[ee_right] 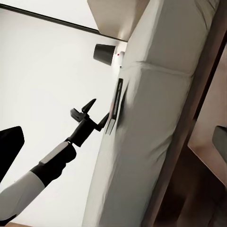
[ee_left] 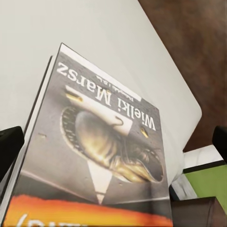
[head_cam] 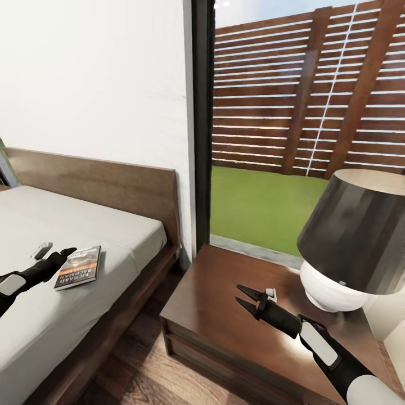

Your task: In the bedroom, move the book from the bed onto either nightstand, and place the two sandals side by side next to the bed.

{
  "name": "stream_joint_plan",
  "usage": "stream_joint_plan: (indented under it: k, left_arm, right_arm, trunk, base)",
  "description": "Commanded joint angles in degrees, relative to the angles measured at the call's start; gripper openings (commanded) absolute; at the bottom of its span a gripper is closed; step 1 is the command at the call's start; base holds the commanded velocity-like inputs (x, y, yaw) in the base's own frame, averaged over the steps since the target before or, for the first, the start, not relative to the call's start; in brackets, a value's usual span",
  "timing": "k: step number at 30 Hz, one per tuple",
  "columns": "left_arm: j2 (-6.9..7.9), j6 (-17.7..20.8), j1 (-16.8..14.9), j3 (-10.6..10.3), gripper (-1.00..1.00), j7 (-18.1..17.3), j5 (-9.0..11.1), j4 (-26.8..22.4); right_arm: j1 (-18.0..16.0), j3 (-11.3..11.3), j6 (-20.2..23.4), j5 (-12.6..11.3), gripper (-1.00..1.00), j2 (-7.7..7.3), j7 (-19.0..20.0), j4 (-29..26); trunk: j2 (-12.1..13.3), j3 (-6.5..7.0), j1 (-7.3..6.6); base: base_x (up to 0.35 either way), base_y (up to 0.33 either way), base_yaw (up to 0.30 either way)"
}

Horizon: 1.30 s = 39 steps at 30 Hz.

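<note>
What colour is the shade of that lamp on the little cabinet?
The lamp shade is dark grey, almost black, above a white base. The head view shows it best.

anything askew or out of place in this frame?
Only the book: it lies flat on the bed near the mattress edge, skewed to that edge, not on the nightstand. The left gripper is at its edge, jaws open. The lamp stands upright. Nothing spilled or damaged.

My left gripper [head_cam: 61, 252] at the frame's left edge ends in matte black pointed fingers on a black wrist with a white panel. My right gripper [head_cam: 243, 296], lower right, matches: slim black fingers, a glossy black forearm with a white oblong plate, then a white sleeve.
</note>
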Motion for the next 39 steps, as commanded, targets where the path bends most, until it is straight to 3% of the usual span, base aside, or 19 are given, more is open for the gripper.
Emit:
stream_joint_plan:
  k: [1, 39]
  left_arm:
    - [0.01, 0.5, 0.0, 0.5, 1.0, -0.1, 0.1, 0.0]
    - [0.04, 0.5, 0.0, 0.5, 1.0, -0.1, 0.1, 0.1]
  right_arm:
    - [0.0, 0.2, 0.4, -0.6, 1.0, -0.06, 0.0, 0.0]
    - [0.0, 0.3, 0.4, -0.6, 1.0, -0.06, 0.0, 0.0]
  trunk:
    - [0.0, -0.05, -0.01]
    - [0.0, -0.05, -0.01]
  base:
    - [-0.013, -0.017, 0.0]
    - [-0.001, -0.002, 0.0]
